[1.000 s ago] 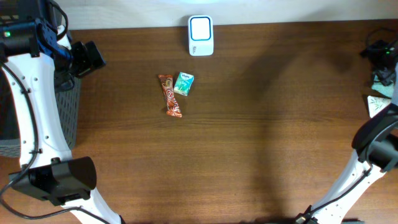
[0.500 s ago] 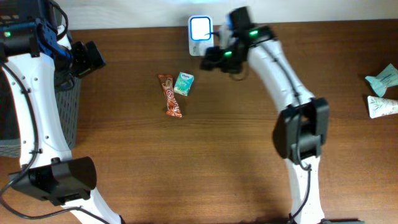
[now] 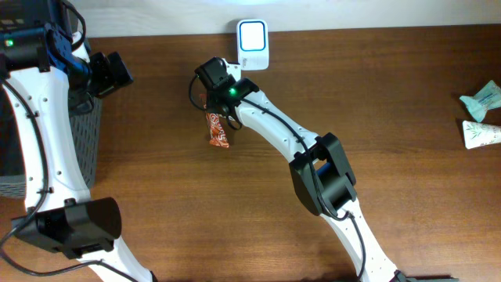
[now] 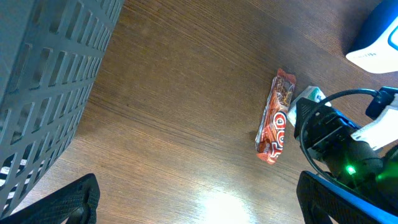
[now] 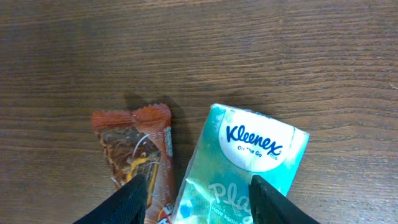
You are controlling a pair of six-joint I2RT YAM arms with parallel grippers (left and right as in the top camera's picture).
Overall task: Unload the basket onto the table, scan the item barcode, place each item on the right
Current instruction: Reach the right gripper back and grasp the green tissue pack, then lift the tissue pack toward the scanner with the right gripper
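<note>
A teal Kleenex tissue pack (image 5: 249,155) lies flat on the wooden table beside a brown candy bar (image 5: 134,146). My right gripper (image 5: 199,199) hovers over the pack, open. One finger (image 5: 130,202) is over the candy bar's edge and the other overlaps the pack's right side, so no grip shows. In the overhead view the right gripper (image 3: 221,92) hides most of the pack, with the candy bar (image 3: 218,131) just below it. The white scanner (image 3: 253,44) with a lit blue window stands at the table's back edge. My left gripper (image 4: 199,199) is wide open over bare wood.
A grey slatted basket (image 3: 82,149) stands at the left edge, close under the left arm. Two more pale teal and white packets (image 3: 479,117) lie at the far right. The right arm's black wrist and cable (image 4: 336,143) cross the left wrist view.
The right arm swung in from the right, passed in front of the scanner, and now sits over the tissue pack. Its jaws have narrowed. The left arm has not moved.
</note>
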